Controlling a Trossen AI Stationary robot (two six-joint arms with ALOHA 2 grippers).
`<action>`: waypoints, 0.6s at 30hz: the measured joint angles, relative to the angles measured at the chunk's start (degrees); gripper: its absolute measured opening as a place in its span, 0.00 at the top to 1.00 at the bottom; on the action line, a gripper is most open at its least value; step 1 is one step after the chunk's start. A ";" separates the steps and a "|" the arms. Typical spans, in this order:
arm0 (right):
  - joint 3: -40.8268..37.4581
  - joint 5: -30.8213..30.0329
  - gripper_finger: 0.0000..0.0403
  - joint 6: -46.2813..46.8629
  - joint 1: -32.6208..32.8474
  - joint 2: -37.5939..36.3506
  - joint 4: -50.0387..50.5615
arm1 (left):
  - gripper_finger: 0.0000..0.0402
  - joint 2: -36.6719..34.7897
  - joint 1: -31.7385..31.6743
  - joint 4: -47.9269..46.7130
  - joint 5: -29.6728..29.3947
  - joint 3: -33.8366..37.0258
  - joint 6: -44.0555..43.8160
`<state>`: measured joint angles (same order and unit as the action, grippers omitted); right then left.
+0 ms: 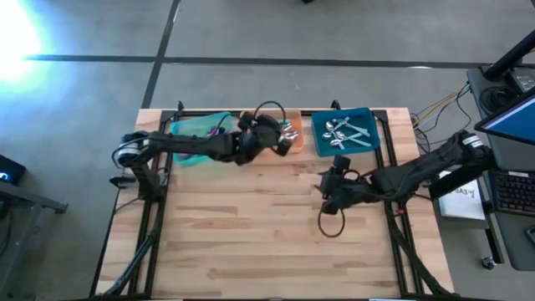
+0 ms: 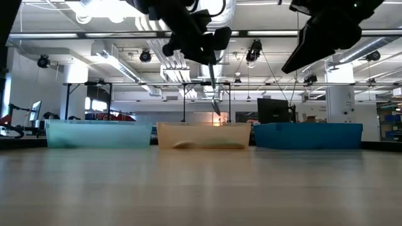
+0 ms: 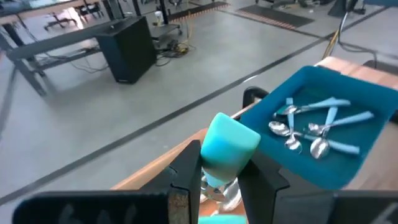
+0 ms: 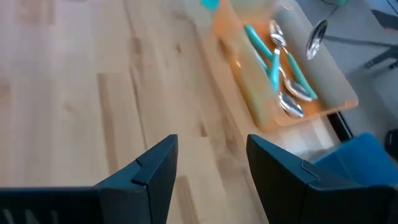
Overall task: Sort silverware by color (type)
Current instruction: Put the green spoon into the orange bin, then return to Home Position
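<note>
My left gripper (image 1: 282, 135) is over the orange tray (image 1: 294, 144), shut on a teal-handled, silver-headed spoon (image 2: 215, 94) that hangs head down above that tray (image 2: 204, 135). In the right wrist view the orange tray (image 4: 267, 106) holds a few teal-handled spoons (image 4: 283, 71), and the hanging spoon's head (image 4: 317, 38) shows above them. The blue tray (image 1: 319, 138) holds several spoons (image 3: 314, 127). The green tray (image 1: 196, 132) holds something purple. My right gripper (image 4: 211, 155) is open, above bare table in front of the blue tray (image 1: 328, 189). My left gripper pinches the spoon's teal handle near its free end (image 3: 227, 146) between its two fingers (image 3: 186, 174). The fingers come from above, slanting down. The spoon is lifted clear and hangs nearly upright below them, its silver head (image 2: 217, 107) just above the orange tray.
The three trays stand in a row along the table's far edge (image 2: 100, 134). The near half of the wooden table (image 1: 251, 242) is bare wood. A black cable loop (image 1: 330, 224) sticks out from the right gripper. A desk with a keyboard stands off the table's right side.
</note>
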<state>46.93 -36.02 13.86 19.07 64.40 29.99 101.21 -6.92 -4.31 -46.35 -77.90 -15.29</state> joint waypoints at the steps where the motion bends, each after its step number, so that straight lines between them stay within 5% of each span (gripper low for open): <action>1: -1.38 -0.01 0.55 0.49 -0.37 -1.00 -1.21 | 0.84 0.36 -0.78 1.14 0.89 0.03 0.06; 10: -7.43 0.07 0.55 2.85 -0.85 -6.11 -5.24 | 0.60 3.47 -3.14 4.91 2.03 0.03 -1.69; 18: -8.73 -0.01 0.55 1.03 -0.85 -5.95 -5.69 | 0.60 3.88 -2.95 8.95 1.99 0.06 -1.73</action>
<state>38.20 -36.03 14.89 18.22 58.46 24.30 105.09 -9.88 4.64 -44.36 -77.84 -17.02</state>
